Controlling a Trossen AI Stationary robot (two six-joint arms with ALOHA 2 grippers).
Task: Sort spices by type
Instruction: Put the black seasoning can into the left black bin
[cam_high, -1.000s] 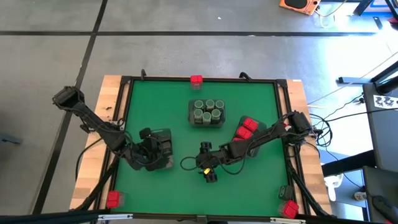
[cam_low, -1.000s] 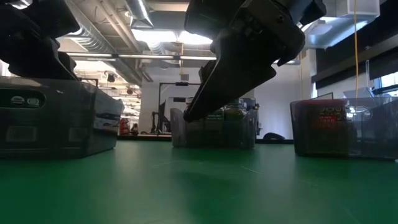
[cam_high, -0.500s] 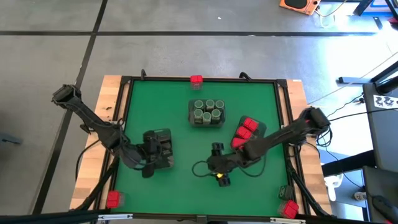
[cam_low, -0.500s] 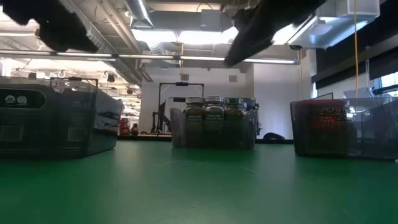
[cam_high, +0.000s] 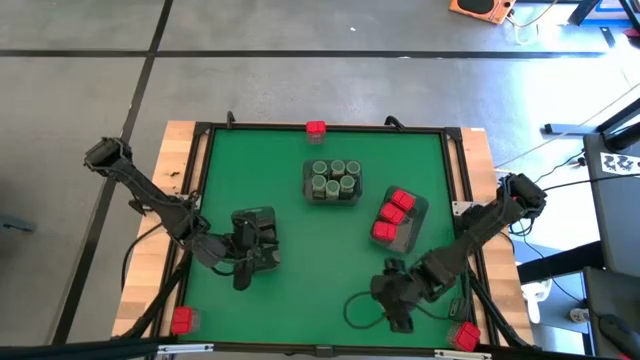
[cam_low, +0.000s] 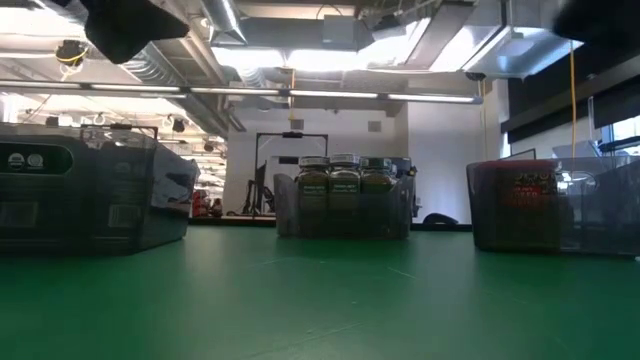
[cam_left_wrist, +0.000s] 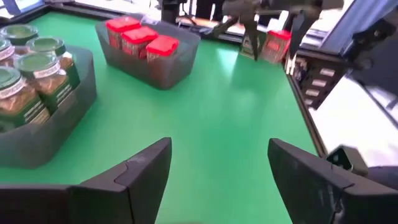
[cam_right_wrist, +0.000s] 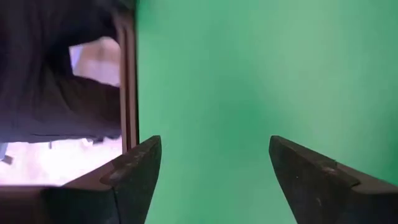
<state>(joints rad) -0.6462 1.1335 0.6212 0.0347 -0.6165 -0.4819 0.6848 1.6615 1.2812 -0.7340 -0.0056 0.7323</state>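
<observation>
As the right claw (cam_high: 398, 318) pulls back to the near right corner, both arms carry nothing.
Right claw wide, empty; left claw (cam_left_wrist: 214, 180) wide beside the dark grey rectangular tins (cam_high: 258, 232); round grey-green jars (cam_high: 333, 180) and some of the bright red rectangular boxes (cam_high: 393, 215) sit sorted on the green tabletop (cam_high: 290, 190).

Two dark jointed arms (cam_high: 160, 200) — looping black cables.

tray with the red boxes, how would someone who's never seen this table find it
Start from the green table mat seen from above. Three grey trays sit on it: one on the left side, one near the middle holding round green-lidded jars, and one toward the right edge. The tray with the red boxes is that right one, the only tray showing bright red rectangular tops.
</observation>
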